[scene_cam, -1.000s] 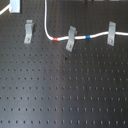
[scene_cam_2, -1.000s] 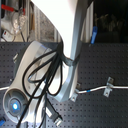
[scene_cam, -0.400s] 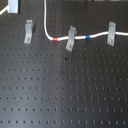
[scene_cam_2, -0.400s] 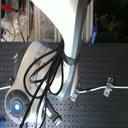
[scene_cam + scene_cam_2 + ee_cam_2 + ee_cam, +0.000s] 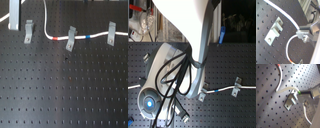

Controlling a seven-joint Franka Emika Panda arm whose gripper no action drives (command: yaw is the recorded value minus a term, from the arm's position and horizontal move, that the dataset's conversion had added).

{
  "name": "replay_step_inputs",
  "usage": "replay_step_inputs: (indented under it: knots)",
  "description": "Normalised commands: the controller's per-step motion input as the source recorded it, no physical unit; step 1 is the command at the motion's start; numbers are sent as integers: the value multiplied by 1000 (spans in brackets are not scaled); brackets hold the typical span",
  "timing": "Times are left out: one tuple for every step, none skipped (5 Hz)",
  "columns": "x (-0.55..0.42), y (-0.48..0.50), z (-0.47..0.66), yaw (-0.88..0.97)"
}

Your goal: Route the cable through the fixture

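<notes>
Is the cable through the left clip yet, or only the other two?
Not yet. In the first exterior view the cable runs past the middle clip and right clip; the left clip stands bare.

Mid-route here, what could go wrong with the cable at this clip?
In the first wrist view the gripper holds the cable in a tight bend beside the clip; pulling may kink it or slide it over the hook. In the first exterior view, tension could tug it off the middle clip.

White rounded arm [image 5: 188,30], grey joint housing with glowing blue ring light [image 5: 149,102], black cables [image 5: 175,75] looped alongside, metallic grey finger [image 5: 312,30].
</notes>
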Motion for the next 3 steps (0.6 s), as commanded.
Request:
replay_step_inputs:
  knots:
    - [-204,84,226,74]
    - [-367,161,192,269]
    - [-324,421,355,231]
